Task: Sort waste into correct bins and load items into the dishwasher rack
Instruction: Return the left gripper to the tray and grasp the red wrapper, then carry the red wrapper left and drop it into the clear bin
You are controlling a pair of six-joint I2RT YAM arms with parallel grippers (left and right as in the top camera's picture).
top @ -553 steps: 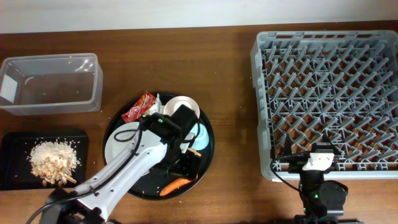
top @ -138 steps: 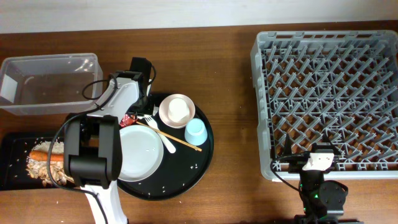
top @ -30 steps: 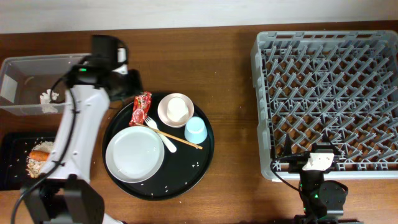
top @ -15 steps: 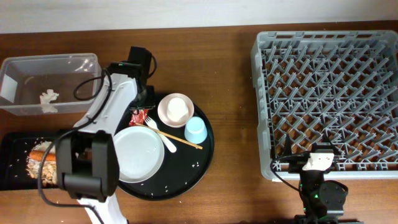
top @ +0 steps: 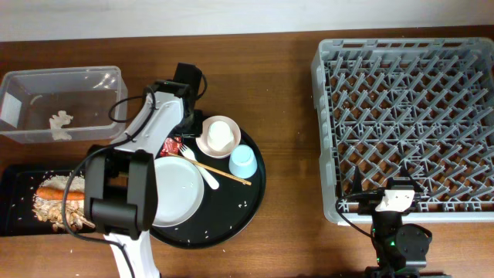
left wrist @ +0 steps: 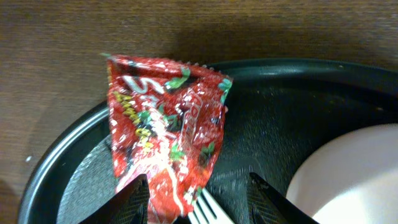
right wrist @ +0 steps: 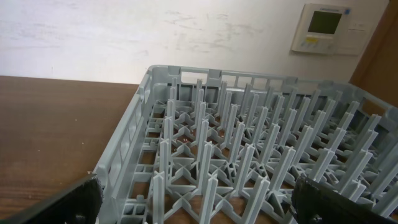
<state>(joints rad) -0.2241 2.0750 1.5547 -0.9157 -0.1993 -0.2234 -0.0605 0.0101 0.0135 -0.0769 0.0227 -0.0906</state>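
The red snack wrapper (left wrist: 165,124) lies on the upper left rim of the round black tray (top: 239,208), and a bit of it shows in the overhead view (top: 170,145). My left gripper (left wrist: 199,202) is open just above it, jaws either side of its lower end and the white fork's tines (left wrist: 208,210). From overhead the left gripper (top: 182,133) sits beside the pinkish bowl (top: 218,137). The plate (top: 174,189), blue cup (top: 242,162), fork (top: 202,174) and chopsticks (top: 224,174) lie on the tray. My right gripper (right wrist: 199,211) is open and empty before the grey rack (top: 405,127).
The clear tub (top: 62,93) at the back left holds crumpled white paper (top: 60,122). The shallow black tray (top: 15,177) at the front left holds rice and scraps (top: 50,210) and the orange carrot (top: 55,188). A few rice grains lie on the round tray.
My left arm swung right from the clear tub back over the round tray and came down over the red wrapper. The right arm has not moved.
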